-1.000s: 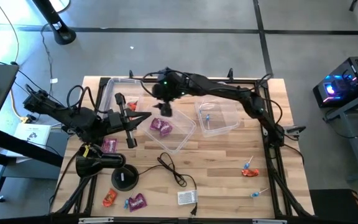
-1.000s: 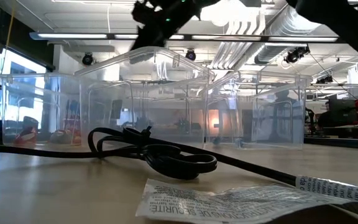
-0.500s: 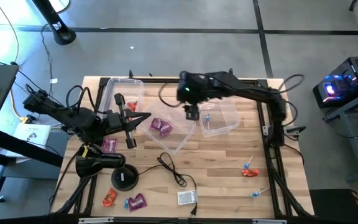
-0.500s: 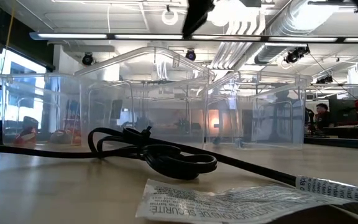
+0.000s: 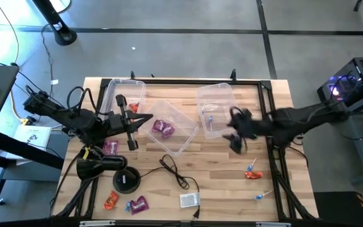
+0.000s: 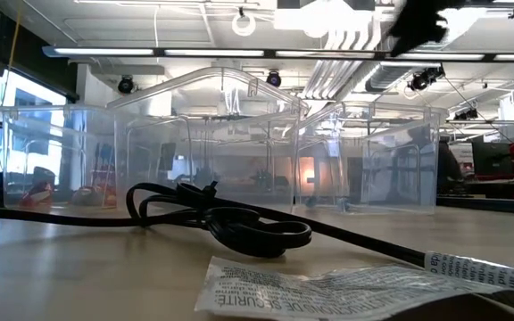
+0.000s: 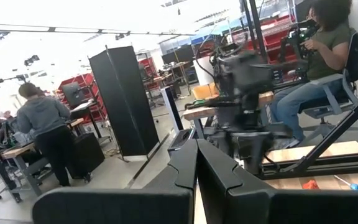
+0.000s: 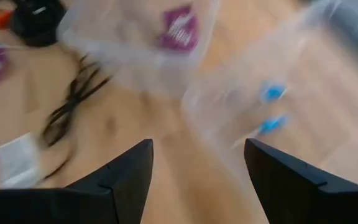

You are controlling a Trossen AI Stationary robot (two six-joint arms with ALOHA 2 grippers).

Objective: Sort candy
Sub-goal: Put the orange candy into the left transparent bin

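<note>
Currently the right gripper (image 5: pixel 236 133) is hanging over bare table just beside the right-hand clear bin (image 5: pixel 218 117), fingers (image 8: pixel 124 176) spread wide w/ nothing between them, while the left gripper (image 5: pixel 133 123) is sitting clenched shut, empty, over the table's left side near the other two bins. Loose candy is lying in 2 groups: orange-red + blue pieces (image 5: pixel 252 170) near the right edge, orange + purple ones (image 5: pixel 137 204) at the front left; some are already in bins. Judging the pick: drop straight down on one right-edge piece, straddle the wrapper, close low so it doesn't skid.
</note>
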